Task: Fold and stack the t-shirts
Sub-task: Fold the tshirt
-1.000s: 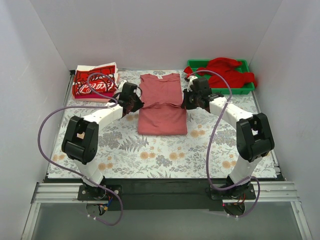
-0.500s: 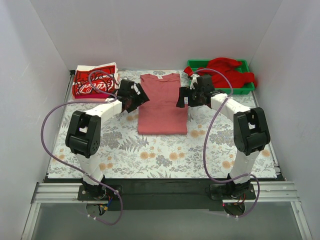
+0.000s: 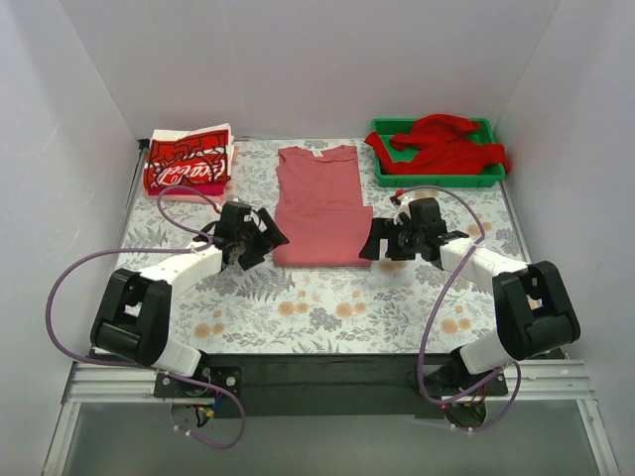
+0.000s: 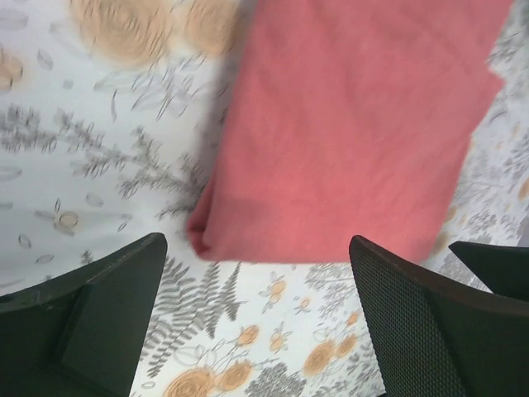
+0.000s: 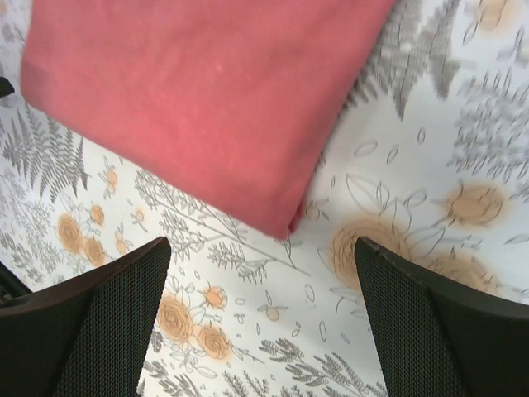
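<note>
From above, the pink tee [image 3: 319, 203] lies flat in the middle of the floral desk [image 3: 327, 307], folded into a narrow oblong with its collar toward the far wall. The left pincer [image 3: 253, 238] sits low beside the tee's near left corner. The right pincer [image 3: 382, 241] sits beside the near right corner. Both are spread wide and hold nothing. The printed tees [image 3: 189, 164] are stacked at the far left corner. The red tee [image 3: 446, 144] is heaped in the green tray [image 3: 437, 180] at the far right, with a bit hanging over the tray's right end.

In the left wrist view, the two dark fingers [image 4: 99, 322] stand wide apart over the desk. The pink tee's corner [image 4: 355, 132] lies just ahead of the gap between them, untouched.

In the right wrist view, the fingers [image 5: 438, 331] are likewise spread, with bare floral cloth between them. The pink tee [image 5: 207, 99] fills the upper part of this view, its folded corner pointing toward the gap and clear of both fingers.
</note>
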Robot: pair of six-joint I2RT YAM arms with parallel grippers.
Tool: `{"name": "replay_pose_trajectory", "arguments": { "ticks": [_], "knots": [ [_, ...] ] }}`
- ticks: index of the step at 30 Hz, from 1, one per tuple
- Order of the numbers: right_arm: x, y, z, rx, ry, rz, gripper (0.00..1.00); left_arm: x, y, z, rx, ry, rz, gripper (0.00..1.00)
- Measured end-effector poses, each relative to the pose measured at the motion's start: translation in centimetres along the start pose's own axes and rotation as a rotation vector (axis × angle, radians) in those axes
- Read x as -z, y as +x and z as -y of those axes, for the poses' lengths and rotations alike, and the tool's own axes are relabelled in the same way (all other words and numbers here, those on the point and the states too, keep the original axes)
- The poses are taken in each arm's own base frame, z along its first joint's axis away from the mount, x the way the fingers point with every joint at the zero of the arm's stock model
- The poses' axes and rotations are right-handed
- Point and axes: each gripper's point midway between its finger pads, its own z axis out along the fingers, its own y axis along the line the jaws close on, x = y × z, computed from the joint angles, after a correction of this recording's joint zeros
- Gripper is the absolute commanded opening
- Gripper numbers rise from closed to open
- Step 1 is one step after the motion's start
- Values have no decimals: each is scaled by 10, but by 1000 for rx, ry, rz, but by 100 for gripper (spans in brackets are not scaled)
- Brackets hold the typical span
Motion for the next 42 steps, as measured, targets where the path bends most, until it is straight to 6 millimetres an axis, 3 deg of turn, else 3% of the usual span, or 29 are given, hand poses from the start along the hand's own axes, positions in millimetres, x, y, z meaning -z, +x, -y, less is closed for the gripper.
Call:
{"name": "replay_pose_trajectory", "arguments": {
  "ticks": [3,6,7,13,19,26,28,30,38,42],
  "knots": [
    [-1,23,5,-42,-4,-35,96,-2,23,-20,26,-36,-51,84],
    [-3,33,6,-73,-11,-47,92,-3,35,-32,51,-58,-80,79],
    [-3,33,5,-79,-16,-41,85,-3,37,-33,59,-61,-82,76],
    [-7,27,3,-114,-23,-11,64,-3,37,-34,81,-63,-78,58],
    [-19,39,13,-184,7,-52,53,-11,40,-38,103,-76,-86,45],
    [-24,39,14,-209,4,-51,38,-22,38,-36,118,-78,-88,28],
    [-27,40,14,-214,-2,-54,33,-26,36,-34,119,-78,-87,18],
    [-29,40,13,-219,-9,-58,27,-29,35,-34,123,-82,-90,0],
    [-36,40,13,-222,-26,-76,1,-35,33,-31,116,-77,-89,0],
    [-35,41,11,-203,-36,-80,1,-30,35,-35,112,-71,-74,0]
  ]
}}
